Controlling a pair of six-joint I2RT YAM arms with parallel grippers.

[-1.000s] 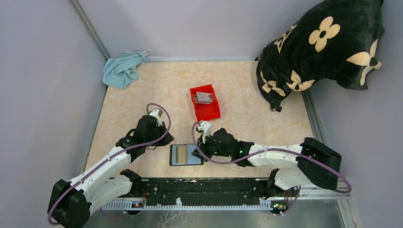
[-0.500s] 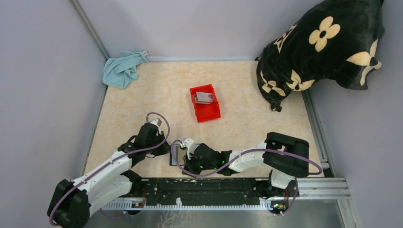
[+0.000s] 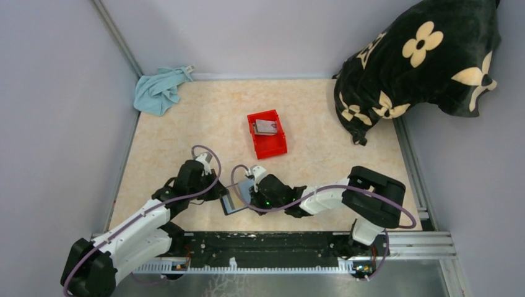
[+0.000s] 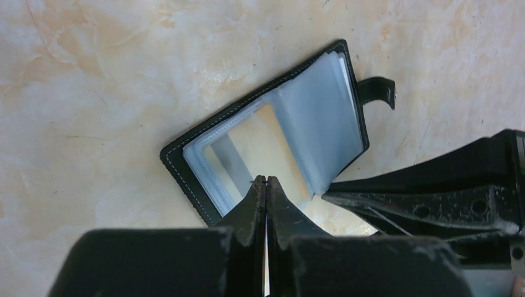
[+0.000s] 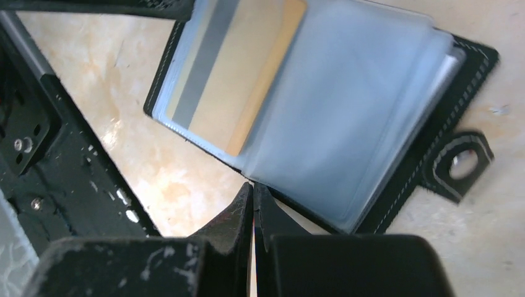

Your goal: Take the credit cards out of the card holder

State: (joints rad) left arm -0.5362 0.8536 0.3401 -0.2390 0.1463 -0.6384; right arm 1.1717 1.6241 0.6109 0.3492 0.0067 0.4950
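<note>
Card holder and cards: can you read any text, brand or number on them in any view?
None readable.
The tan card in the card holder shows only a blank face and a grey stripe.
The cards in the red bin are too small to read.

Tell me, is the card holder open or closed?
Open. The card holder is spread apart, its clear sleeves exposed, a tan card showing inside one sleeve, and the snap tab unfastened.

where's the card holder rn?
In the top view the card holder lies open on the table near the front edge, left of centre, between the left hand and right hand, nearer the arms than the red bin.
</note>
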